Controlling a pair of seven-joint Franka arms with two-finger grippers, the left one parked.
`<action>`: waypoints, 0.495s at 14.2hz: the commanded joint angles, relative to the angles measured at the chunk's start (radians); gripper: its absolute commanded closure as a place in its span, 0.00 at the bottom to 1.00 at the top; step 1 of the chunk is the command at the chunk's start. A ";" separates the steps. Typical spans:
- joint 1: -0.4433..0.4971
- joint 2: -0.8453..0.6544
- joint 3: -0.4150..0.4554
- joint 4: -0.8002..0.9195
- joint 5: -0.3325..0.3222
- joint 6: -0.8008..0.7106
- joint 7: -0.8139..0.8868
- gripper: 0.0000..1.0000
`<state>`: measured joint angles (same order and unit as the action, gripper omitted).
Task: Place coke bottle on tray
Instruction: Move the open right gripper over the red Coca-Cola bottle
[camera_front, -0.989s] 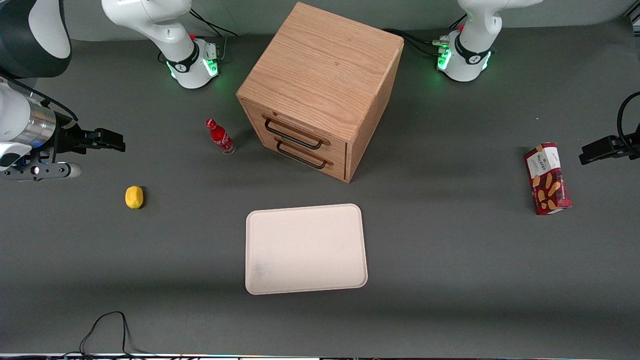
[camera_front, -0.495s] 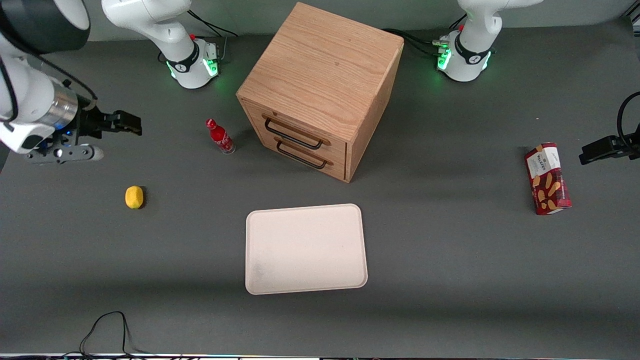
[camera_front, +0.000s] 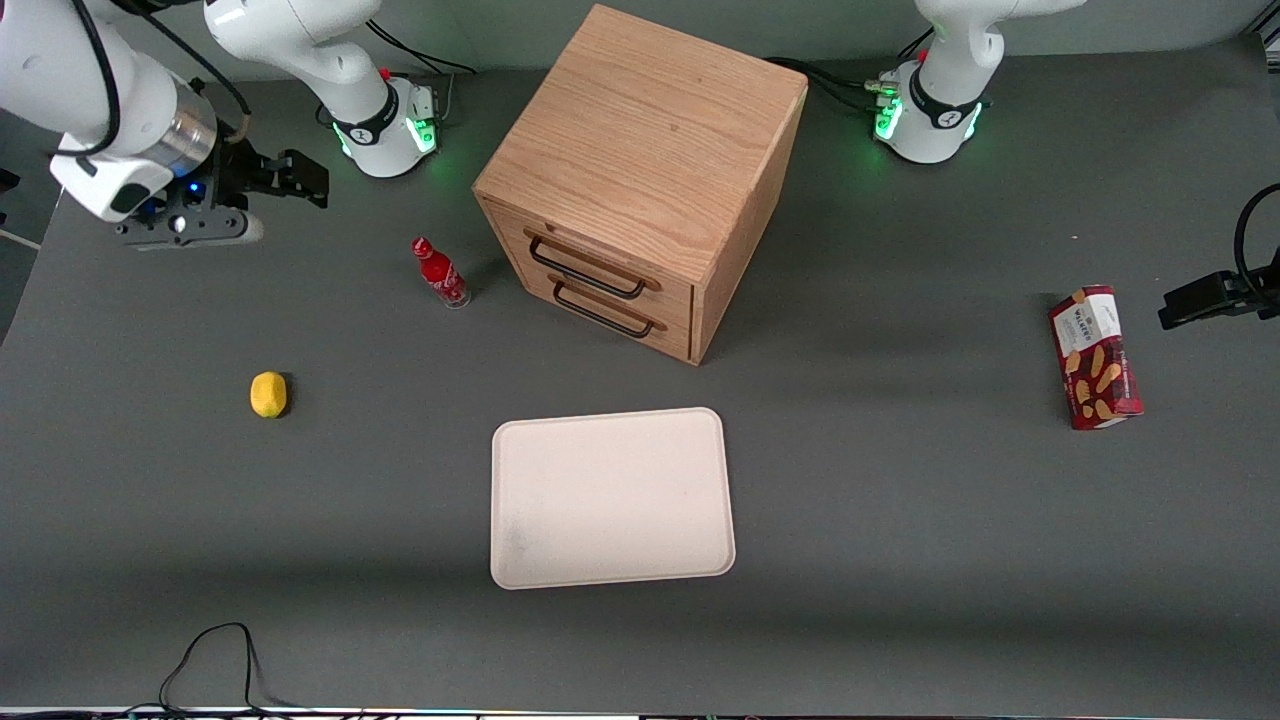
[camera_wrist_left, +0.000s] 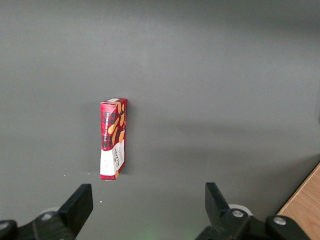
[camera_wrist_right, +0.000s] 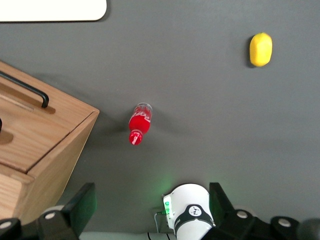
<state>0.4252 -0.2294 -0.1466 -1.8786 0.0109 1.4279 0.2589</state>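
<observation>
the gripper (camera_front: 300, 178) has swung up and in over the last second: it was already high at the working arm's end of the worktop (camera_front: 900, 520), and now it hangs farther from the front camera, close to its own arm's base and nearer the bottle (camera_front: 441, 273). its fingers (camera_wrist_right: 82, 205) stand wide apart with nothing between them, and in the wrist view the bottle (camera_wrist_right: 139, 123) shows between the two finger tips, so the camera is already lined up over it. the bottle has not moved; it stands upright on the worktop just beside the cabinet (camera_front: 640, 180), on the side toward the working arm, apart from the wood but close to it. the tray (camera_front: 612, 497) lies bare, nearer the front camera than the cabinet and well apart from the bottle. the biscuit box (camera_front: 1093, 356) lies toward the parked arm's end and plays no part. so the task is at the approach: no grasp yet, nothing carried. the next move, as i judge it, is to come down over the bottle and close on its body. the cabinet wall beside it leaves little room for a finger on that side, and a small, tall bottle could tip if a finger touches it first.
</observation>
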 joint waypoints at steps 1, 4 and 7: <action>0.075 -0.198 -0.004 -0.250 0.014 0.124 0.114 0.00; 0.107 -0.232 -0.002 -0.344 0.014 0.186 0.134 0.00; 0.107 -0.199 -0.001 -0.372 0.014 0.227 0.134 0.00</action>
<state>0.5278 -0.4356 -0.1436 -2.2223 0.0125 1.6179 0.3724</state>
